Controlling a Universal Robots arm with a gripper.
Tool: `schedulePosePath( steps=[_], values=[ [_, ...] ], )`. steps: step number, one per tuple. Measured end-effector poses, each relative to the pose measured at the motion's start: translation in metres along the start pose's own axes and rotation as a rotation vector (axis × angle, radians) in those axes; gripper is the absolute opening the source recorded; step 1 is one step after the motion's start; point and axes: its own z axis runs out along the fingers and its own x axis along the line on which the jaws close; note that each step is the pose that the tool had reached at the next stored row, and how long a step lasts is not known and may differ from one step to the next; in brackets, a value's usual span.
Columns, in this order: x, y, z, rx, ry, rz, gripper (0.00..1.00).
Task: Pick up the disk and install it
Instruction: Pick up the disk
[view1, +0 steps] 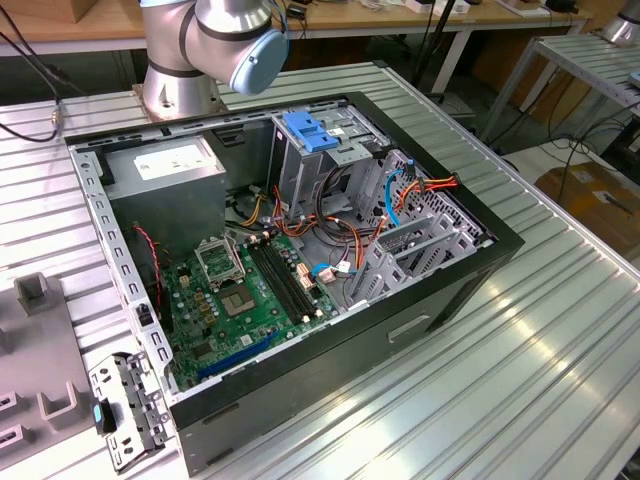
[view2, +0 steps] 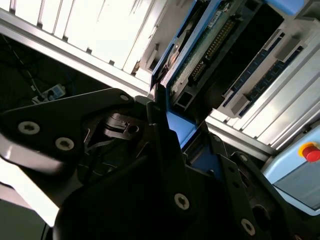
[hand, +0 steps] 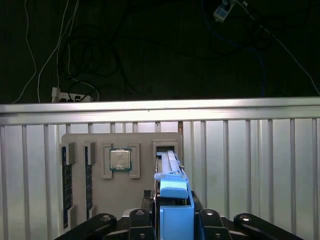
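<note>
You're at pick-up: the pincer (hand: 174, 220) looks clamped on the disk (hand: 175, 192), standing in the tray's (hand: 145, 187) slot. Clearing it calls for a straight pull.

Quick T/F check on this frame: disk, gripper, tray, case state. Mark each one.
1. The disk sits between the fingers of the gripper in the first wrist view. True.
2. The disk is seated in the drive cage. False: it is at the grey tray, in the gripper.
3. A processor chip lies in that tray. True.
4. The computer case is closed. False: its side is open and the green motherboard shows.
</note>
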Motion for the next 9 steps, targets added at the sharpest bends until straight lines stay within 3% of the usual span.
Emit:
schedulePosePath(
  steps=[9],
  values=[
    [0.0001,0.0000,-0.0035,-0.0012,0.0001,0.000,0.37]
  ],
)
